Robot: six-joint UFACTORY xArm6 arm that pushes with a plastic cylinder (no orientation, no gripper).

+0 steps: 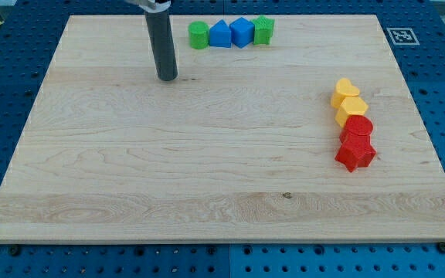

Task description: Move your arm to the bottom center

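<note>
My tip (167, 78) rests near the counter's (130, 193) top left, so bottom center lies down and rightward; no claw shows, state untellable.

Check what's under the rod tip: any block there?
No block: my tip rests on bare wooden board, left of the green block. The exact spot beneath it is covered by the rod.

Pale wooden board (207, 170) on a blue perforated table (439, 54); dark grey rod (163, 46); blocks: two green (198, 35) (263, 29), two blue (220, 35) (242, 32), two yellow (344, 92) (351, 109), two red (357, 128) (354, 154).
</note>
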